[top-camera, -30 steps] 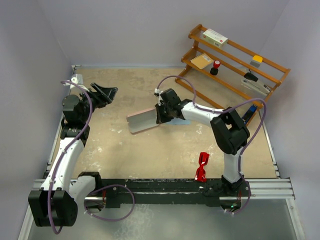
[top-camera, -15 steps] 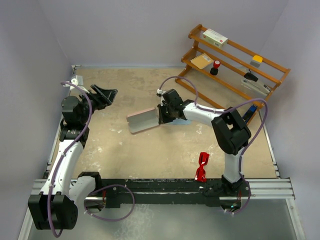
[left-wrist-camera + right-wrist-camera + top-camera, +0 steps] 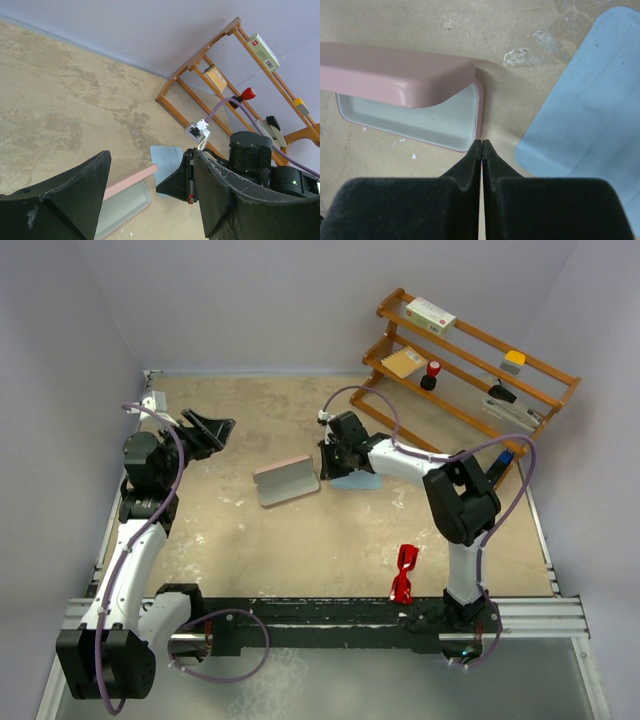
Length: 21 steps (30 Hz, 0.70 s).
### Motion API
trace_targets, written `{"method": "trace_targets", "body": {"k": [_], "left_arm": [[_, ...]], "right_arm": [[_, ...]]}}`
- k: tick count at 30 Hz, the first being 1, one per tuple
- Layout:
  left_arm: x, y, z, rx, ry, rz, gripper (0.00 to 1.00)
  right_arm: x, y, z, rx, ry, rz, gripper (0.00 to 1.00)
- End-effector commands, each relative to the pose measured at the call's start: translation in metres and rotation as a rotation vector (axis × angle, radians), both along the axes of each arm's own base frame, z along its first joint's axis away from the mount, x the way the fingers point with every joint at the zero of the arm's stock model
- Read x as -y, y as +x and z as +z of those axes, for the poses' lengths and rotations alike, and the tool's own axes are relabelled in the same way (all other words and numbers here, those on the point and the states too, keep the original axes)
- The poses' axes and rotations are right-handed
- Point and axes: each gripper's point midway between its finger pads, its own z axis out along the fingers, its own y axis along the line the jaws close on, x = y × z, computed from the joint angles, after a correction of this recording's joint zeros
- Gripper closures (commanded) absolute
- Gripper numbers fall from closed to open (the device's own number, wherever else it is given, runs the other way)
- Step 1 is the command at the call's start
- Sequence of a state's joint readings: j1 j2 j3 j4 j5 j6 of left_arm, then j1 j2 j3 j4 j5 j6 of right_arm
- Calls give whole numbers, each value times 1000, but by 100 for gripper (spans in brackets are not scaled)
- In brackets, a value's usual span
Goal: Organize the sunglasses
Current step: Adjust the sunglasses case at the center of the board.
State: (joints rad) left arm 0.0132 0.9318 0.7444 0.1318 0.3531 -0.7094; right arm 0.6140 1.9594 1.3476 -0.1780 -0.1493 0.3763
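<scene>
The red sunglasses [image 3: 404, 573] lie folded on the table near the front, just left of the right arm's base. The pink case [image 3: 285, 481] lies open mid-table, lid raised over its white lining [image 3: 410, 116]; it also shows in the left wrist view [image 3: 131, 181]. My right gripper [image 3: 331, 461] is shut and empty, its tips [image 3: 481, 143] just off the case's right rim, between the case and the blue cloth [image 3: 358, 480]. My left gripper [image 3: 214, 427] is open and empty, raised at the far left, well away from the case.
A wooden rack [image 3: 470, 360] stands at the back right with a box, a card, a red-topped item and dark tools on its shelves. The blue cloth [image 3: 590, 120] lies flat right of the case. Walls close the table on three sides.
My right gripper has drawn back to the right, off the case's right end, and now sits beside it. The left arm and the sunglasses have not moved.
</scene>
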Motion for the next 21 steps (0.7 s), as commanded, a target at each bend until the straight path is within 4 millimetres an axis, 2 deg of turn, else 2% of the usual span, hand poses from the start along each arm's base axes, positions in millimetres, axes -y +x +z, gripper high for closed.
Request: {"method": "trace_targets", "body": {"k": [1, 7, 11, 21], "left_arm": [[-4, 0, 22, 66, 29, 10, 36], [-5, -1, 22, 68, 35, 12, 36], [-5, -2, 23, 67, 36, 11, 36], [-4, -2, 23, 69, 24, 14, 36]], "right_arm": [[-5, 9, -2, 15, -7, 26, 100], [-5, 11, -12, 8, -17, 19, 100], [-7, 14, -12, 23, -10, 16, 100], [-27, -10, -13, 6, 5, 73, 100]]}}
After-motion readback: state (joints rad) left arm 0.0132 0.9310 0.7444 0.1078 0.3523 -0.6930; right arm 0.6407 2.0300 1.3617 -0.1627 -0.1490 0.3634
